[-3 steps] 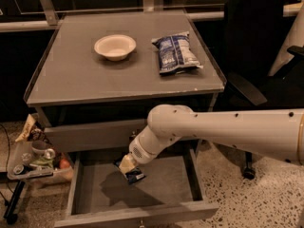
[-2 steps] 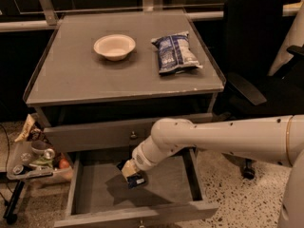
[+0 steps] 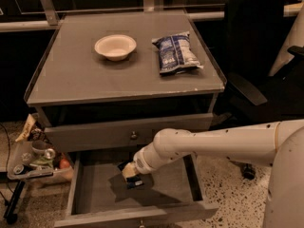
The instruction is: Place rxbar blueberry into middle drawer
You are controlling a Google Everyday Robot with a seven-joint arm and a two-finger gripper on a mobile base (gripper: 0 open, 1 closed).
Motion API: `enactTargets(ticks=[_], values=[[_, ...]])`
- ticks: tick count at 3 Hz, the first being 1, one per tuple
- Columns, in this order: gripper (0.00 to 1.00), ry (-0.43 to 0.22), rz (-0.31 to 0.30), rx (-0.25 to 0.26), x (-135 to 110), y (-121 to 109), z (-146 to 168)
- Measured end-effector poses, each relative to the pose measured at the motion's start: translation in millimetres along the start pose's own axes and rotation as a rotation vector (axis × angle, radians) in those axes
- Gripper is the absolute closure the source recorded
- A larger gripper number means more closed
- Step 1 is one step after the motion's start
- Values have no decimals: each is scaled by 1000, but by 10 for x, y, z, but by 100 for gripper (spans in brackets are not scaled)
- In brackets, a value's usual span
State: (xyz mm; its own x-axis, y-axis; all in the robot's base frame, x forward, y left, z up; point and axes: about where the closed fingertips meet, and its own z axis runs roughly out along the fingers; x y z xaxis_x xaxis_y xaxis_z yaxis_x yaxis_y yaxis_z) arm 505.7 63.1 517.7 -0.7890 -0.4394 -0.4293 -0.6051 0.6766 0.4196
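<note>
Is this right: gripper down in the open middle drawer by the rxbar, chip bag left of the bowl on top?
No. The camera view shows the chip bag right of the bowl, not left. The rest holds: gripper down in the open middle drawer by the rxbar blueberry.

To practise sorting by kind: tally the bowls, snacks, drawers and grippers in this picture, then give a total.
Bowls: 1, the bowl
Snacks: 2 outside the bin at left, chip bag and bar
Drawers: 2, knob drawer and open drawer
Grippers: 1, the gripper, down in the open drawer at the bar
Total: 6 outside the bin

Dim room: speckled floor [image 3: 228, 184], black office chair [image 3: 251, 46].
</note>
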Motion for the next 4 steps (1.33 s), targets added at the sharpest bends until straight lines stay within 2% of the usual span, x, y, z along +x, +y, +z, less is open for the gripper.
enactTargets(ticks=[1,2,4], values=[[100,-27,29,0,-22,-96,135],[100,-47,74,15,-45,-293,309],[100,-42,147,27,-4,-575,667]])
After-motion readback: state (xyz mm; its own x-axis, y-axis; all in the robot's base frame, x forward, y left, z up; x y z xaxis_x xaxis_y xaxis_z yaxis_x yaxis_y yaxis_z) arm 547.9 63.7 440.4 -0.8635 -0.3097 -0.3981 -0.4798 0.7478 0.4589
